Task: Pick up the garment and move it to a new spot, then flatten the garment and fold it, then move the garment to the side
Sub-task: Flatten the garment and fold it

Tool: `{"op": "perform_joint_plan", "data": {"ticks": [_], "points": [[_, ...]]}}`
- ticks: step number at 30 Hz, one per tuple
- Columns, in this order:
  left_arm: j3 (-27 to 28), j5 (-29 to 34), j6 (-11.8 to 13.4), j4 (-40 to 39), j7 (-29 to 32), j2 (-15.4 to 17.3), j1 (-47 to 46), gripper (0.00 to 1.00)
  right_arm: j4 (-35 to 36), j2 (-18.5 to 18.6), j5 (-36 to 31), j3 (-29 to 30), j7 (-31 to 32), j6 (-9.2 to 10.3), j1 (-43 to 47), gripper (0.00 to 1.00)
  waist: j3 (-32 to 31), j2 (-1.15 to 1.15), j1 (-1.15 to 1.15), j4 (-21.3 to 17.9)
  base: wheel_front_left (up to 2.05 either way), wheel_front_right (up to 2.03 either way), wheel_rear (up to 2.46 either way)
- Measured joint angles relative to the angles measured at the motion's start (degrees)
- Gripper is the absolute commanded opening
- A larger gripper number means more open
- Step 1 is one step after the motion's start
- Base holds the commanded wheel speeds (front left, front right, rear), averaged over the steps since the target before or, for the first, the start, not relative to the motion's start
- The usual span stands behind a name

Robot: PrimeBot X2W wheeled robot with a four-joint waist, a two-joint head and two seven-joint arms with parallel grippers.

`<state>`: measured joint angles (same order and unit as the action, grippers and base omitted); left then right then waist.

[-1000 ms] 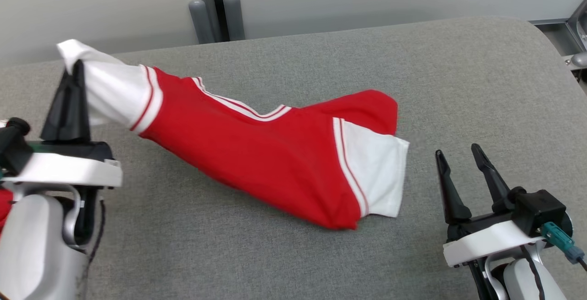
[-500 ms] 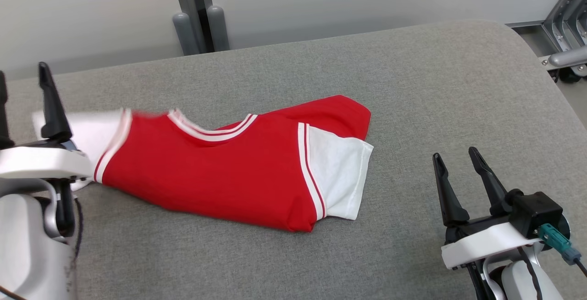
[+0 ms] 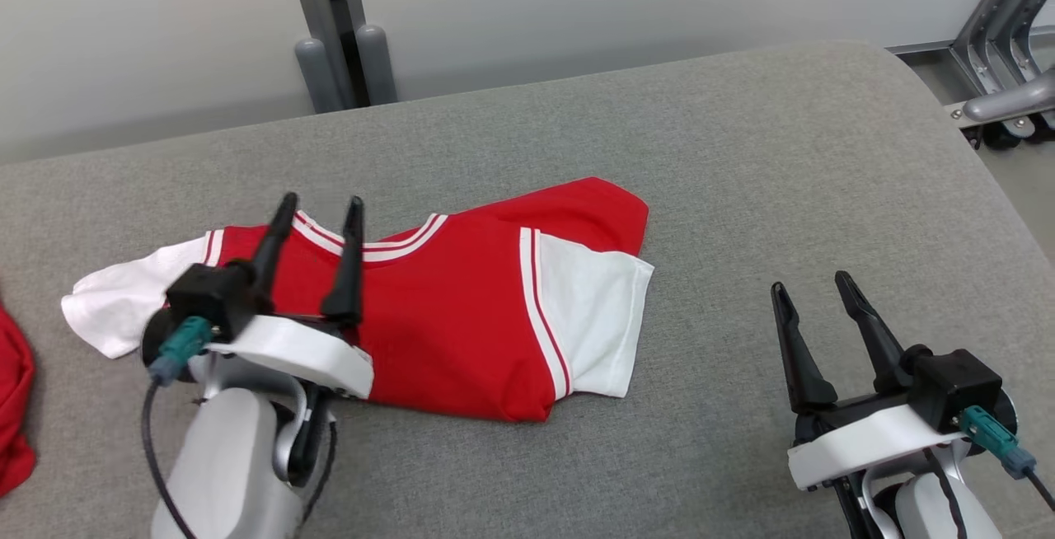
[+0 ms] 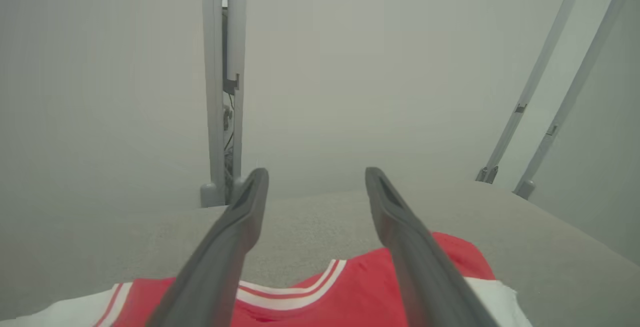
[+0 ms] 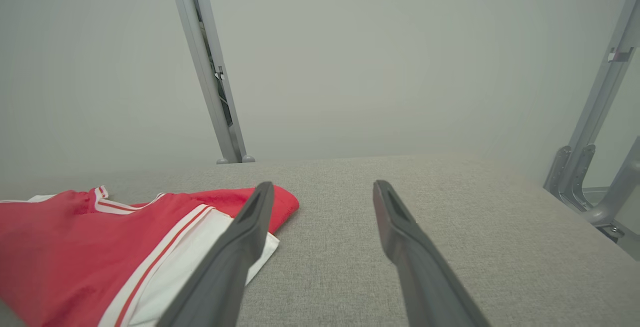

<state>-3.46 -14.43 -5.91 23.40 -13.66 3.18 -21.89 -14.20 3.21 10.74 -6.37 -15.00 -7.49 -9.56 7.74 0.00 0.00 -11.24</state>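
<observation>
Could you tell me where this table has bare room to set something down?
The grey fabric table is bare right of the red-and-white shirt, around the open right gripper, to its rounded far corner. The strip behind the shirt is free. The left end is crowded: open left gripper above the shirt, another red cloth at the edge.

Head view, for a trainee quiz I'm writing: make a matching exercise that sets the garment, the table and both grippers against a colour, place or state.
Column one:
1 garment
2 table
3 left gripper
4 right gripper

Column two:
a open, over bare grey surface
b grey
c red with white sleeves
d open, over red cloth

Pairs: 1-c, 2-b, 3-d, 4-a
</observation>
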Motion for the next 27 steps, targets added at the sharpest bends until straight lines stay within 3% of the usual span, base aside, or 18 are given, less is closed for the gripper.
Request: {"op": "perform_joint_plan", "data": {"ticks": [10,14,21,27], "points": [[-18.1,-4.4,-1.2,7.5,6.7,-0.5,-3.1,1.0,0.1,-0.3,1.3,-1.7,0.0,0.0,-0.2,1.0,0.1,0.0,0.0,-5.1,0.0,0.0,0.0],[-22.8,-7.3,-1.3,10.8,9.7,-0.5,-5.5,1.0,-0.2,-0.4,1.8,-2.5,0.0,0.0,-0.3,1.0,0.7,0.0,0.0,-7.8,0.0,0.0,0.0],[-26.7,-9.9,3.1,16.6,15.2,-0.5,-11.2,1.0,0.1,-0.4,4.1,-4.2,0.0,0.0,-1.7,1.0,2.4,0.0,0.0,-12.7,0.0,0.0,0.0],[-28.8,-6.5,7.9,23.7,17.7,-0.1,-15.6,1.0,0.3,-0.4,5.5,-4.6,0.0,0.0,-2.3,1.0,4.4,0.0,0.0,-16.1,0.0,0.0,0.0]]}}
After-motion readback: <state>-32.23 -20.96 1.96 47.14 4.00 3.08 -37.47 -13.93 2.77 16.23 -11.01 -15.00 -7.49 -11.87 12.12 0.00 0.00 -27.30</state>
